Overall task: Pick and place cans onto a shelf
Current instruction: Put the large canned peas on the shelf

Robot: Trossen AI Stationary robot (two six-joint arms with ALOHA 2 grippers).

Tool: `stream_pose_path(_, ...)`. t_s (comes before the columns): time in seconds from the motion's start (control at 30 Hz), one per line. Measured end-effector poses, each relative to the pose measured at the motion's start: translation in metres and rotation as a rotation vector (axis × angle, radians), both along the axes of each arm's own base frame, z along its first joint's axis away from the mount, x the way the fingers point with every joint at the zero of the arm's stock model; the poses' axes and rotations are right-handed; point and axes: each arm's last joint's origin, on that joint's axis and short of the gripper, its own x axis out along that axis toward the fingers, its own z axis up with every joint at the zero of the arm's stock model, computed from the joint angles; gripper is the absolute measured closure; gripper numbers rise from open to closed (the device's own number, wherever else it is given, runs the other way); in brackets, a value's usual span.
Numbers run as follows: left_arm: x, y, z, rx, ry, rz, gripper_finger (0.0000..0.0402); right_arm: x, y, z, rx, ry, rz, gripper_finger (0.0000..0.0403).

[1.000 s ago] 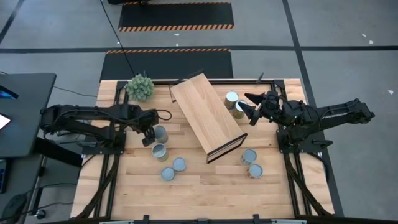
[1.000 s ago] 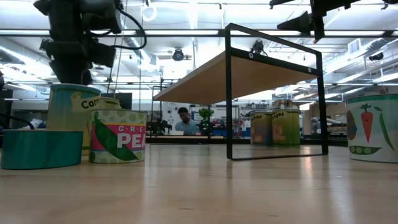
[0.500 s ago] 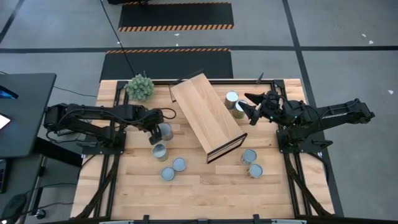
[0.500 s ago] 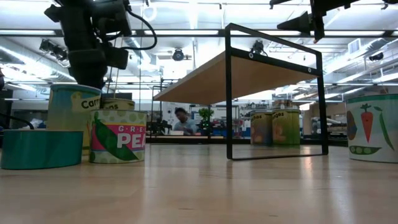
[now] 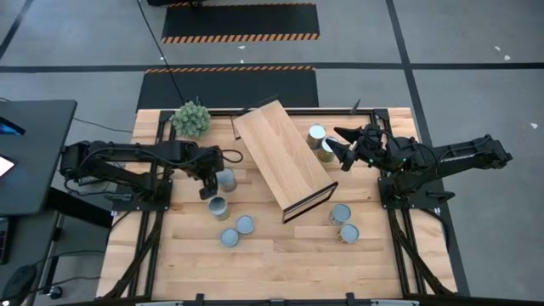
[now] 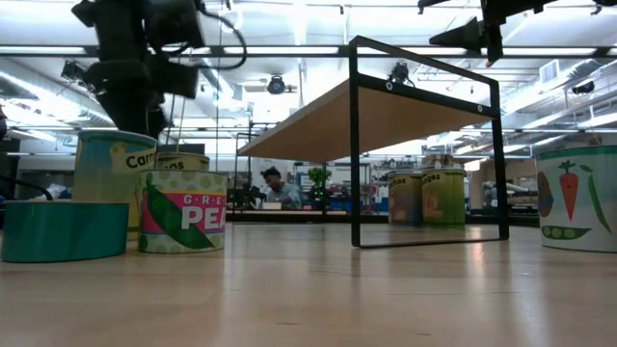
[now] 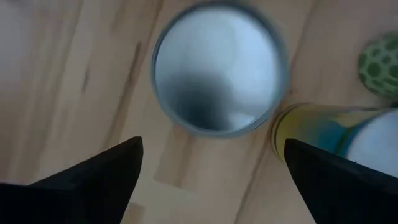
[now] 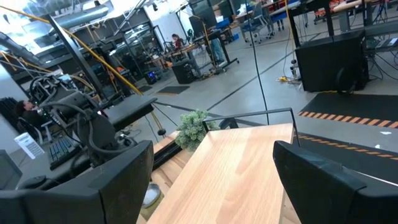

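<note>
The shelf (image 5: pixel 283 157), a light-wood plank on a dark frame, stands slantwise at the table's middle. Several silvery-topped cans stand on the table. Two are at the left (image 5: pixel 225 178) (image 5: pixel 218 206), two nearer the front (image 5: pixel 245 224), two at the right front (image 5: pixel 340 212), and two beside the shelf's far right (image 5: pixel 317 133). My left gripper (image 5: pixel 206 189) is open and points down above a can's round top (image 7: pixel 219 68), with a second can (image 7: pixel 348 134) beside it. My right gripper (image 5: pixel 340 151) is open and empty, held high beside the shelf (image 8: pixel 236 168).
A green spiky plant ball (image 5: pixel 191 119) sits at the table's far left corner. In the low view the pea can (image 6: pixel 183 212), a carrot can (image 6: pixel 114 178) and a low teal can (image 6: pixel 63 229) crowd together under my left arm. A person shows in the room behind.
My left gripper has shifted a little toward the table's right edge over the two left cans, then drifted slightly back. It stays open. My right arm and all the cans but one have kept still.
</note>
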Motion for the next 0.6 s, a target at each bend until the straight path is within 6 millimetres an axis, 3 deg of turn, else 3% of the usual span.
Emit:
stream_pose_path(0.17, 0.003, 0.001, 0.004, 0.056, -0.02, -0.14, 0.0005, 0.0, 0.0, 0.0, 0.0, 0.0, 0.001, 0.0064)
stream_pose_path(0.6, 0.012, 0.004, 0.007, 0.093, -0.107, -0.087, 0.0005, 0.0, 0.0, 0.0, 0.006, -0.004, 0.003, 0.0069)
